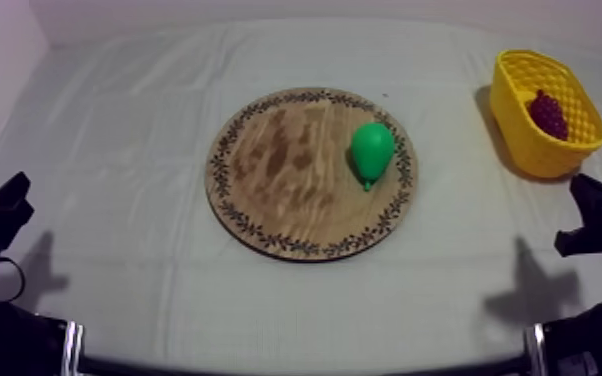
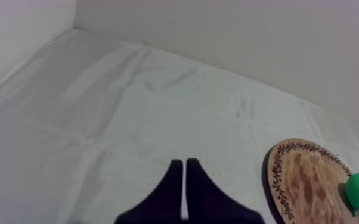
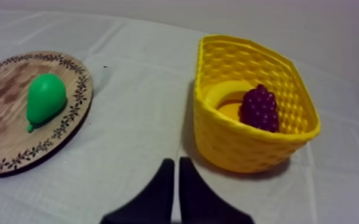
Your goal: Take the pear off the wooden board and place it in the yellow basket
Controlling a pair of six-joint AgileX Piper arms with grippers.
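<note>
Top view: the smooth green toy pear [image 1: 372, 150] lies on its side at the right of the round wooden board with a patterned rim [image 1: 265, 170]. The yellow plastic basket [image 1: 525, 150] stands far right and holds a dark purple bunch of grapes [image 1: 548, 113].

Left wrist view: the left gripper [image 2: 185, 173] has its fingers pressed together, holding nothing, well left of the board. The board's edge is cut off.

Right wrist view: the right gripper [image 3: 175, 173] is likewise closed and empty, near, between board and basket.

Risks: the rounded pear may squirt from the fingers or roll off the rim. A low carry may clip the basket wall. A yellow shape under the grapes can't be identified.

The pear [image 1: 372, 150] looks smooth and glossy, the board [image 1: 265, 170] grained matt wood
</note>
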